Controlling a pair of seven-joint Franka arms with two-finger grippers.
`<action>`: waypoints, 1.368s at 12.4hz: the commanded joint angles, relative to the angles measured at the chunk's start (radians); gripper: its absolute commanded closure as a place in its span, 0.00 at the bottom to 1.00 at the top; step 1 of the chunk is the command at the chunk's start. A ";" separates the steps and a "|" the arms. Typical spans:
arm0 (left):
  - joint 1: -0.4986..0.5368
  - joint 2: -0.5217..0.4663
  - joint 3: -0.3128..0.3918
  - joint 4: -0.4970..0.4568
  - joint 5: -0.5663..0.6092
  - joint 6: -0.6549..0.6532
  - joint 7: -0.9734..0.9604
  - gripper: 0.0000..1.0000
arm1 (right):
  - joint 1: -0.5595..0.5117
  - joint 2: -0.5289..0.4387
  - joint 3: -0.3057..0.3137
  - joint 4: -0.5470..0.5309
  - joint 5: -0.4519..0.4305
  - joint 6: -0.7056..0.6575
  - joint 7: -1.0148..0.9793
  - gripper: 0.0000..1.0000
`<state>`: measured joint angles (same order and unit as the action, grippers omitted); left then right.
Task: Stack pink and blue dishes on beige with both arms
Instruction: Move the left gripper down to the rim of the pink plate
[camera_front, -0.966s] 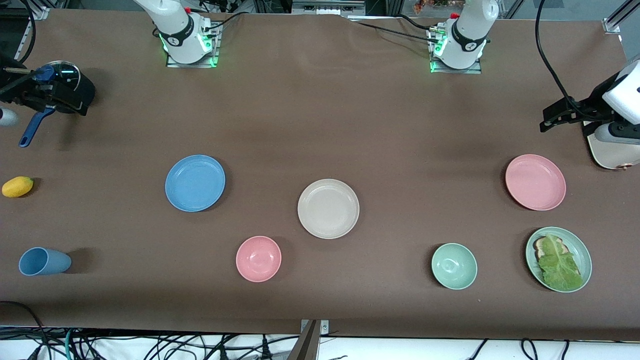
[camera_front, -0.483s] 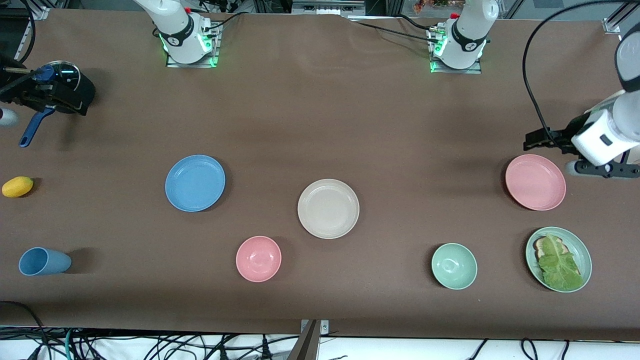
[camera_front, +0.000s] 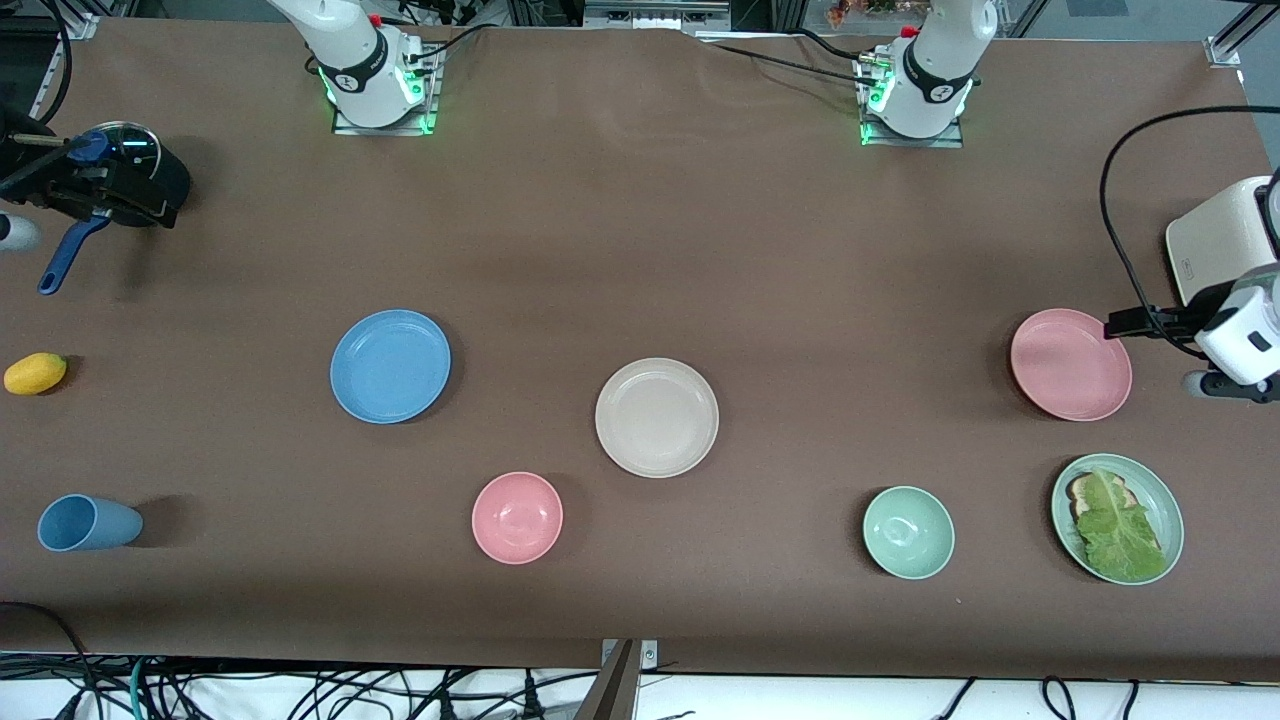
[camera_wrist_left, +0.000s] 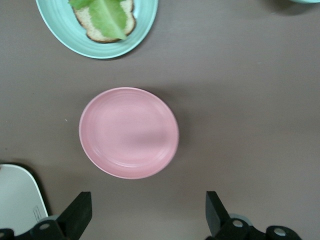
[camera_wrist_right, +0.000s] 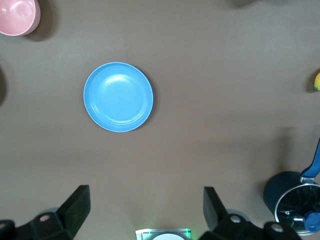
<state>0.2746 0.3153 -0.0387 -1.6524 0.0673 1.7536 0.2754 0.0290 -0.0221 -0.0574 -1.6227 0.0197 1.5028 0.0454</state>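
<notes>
The beige plate (camera_front: 657, 417) lies mid-table. The blue plate (camera_front: 390, 366) (camera_wrist_right: 118, 96) lies toward the right arm's end and the pink plate (camera_front: 1071, 364) (camera_wrist_left: 129, 132) toward the left arm's end. All three are bare. My left gripper (camera_front: 1128, 324) (camera_wrist_left: 147, 197) hangs open and empty beside the pink plate's rim, which lies just ahead of its fingers. My right gripper (camera_front: 60, 188) (camera_wrist_right: 145, 195) waits high up at the right arm's end, open and empty, well away from the blue plate.
A pink bowl (camera_front: 517, 517), a green bowl (camera_front: 908, 532) and a green plate with bread and lettuce (camera_front: 1160, 500) lie nearer the front camera. A tipped blue cup (camera_front: 88, 523), yellow fruit (camera_front: 35, 373) and blue-handled pot (camera_front: 130, 150) are at the right arm's end. A cream appliance (camera_front: 1215, 250) stands by the left gripper.
The left arm has swung toward the front camera and come down beside the pink plate, uncovering the cream appliance. The right arm and all dishes have stayed put.
</notes>
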 joint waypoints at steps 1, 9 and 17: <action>0.079 0.062 -0.009 0.017 -0.067 0.061 0.146 0.00 | 0.000 -0.009 0.001 0.012 -0.006 -0.021 -0.009 0.00; 0.244 0.225 -0.009 0.023 -0.315 0.136 0.462 0.00 | 0.002 -0.010 0.007 0.012 -0.006 -0.026 -0.002 0.00; 0.313 0.347 -0.009 0.103 -0.376 0.136 0.631 0.00 | 0.002 -0.010 0.008 0.012 -0.004 -0.032 -0.001 0.00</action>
<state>0.5657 0.6063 -0.0400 -1.6160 -0.2768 1.8991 0.8494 0.0291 -0.0222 -0.0528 -1.6223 0.0197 1.4969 0.0454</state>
